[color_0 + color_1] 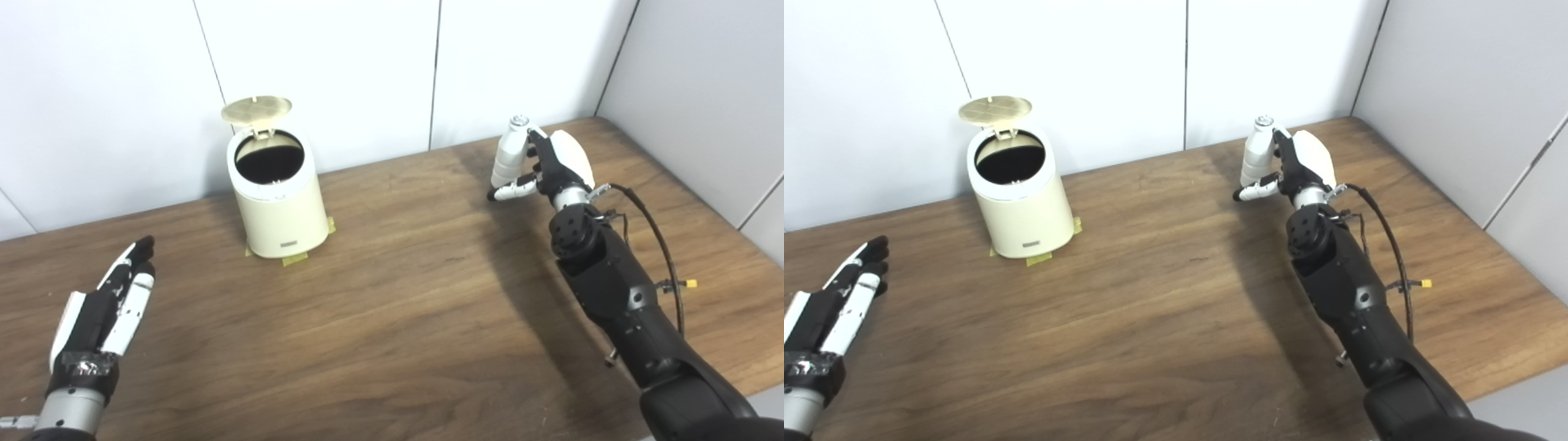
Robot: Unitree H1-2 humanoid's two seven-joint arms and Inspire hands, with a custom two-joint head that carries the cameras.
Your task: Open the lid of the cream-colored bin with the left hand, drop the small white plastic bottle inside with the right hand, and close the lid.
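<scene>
My right hand (554, 162) has its fingers part-open around the white bottle (508, 156) upright on the counter (392, 306), ready for the open bin (278, 202); my left hand (110, 306) rests aside, fingers straight and empty, leaving the lid (256, 109) up.

Bin (278, 208) interior dark, contents indiscernible

A: What colours are seen on the bin (279, 202)?
B: Cream is seen on its body, black inside, and a darker tan grid on the lid (256, 109).

A: And the bottle (509, 156)?
B: White, as are the walls (343, 67).

A: The hands?
B: Black and white are shown on both the left hand (104, 312) and right hand (554, 165). Brown woodgrain is seen on the table (392, 306).
</scene>
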